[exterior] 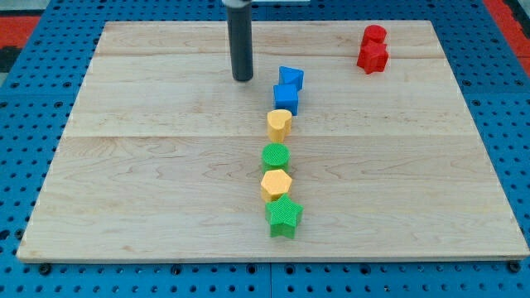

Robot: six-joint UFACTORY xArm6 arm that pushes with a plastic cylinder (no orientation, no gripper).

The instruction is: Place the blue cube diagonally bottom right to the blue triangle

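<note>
The blue triangle (291, 78) lies near the middle of the board, toward the view's top. The blue cube (286, 98) sits just below it, touching it and slightly to its left. My tip (243, 79) rests on the board to the left of the blue triangle, a short gap away, and up-left of the blue cube. It touches no block.
Below the blue cube runs a column: a yellow heart (280, 124), a green round block (275, 156), a yellow hexagon (276, 185), a green star (284, 216). Two red blocks (373, 50) stand at the top right. The wooden board (149, 165) lies on a blue pegboard.
</note>
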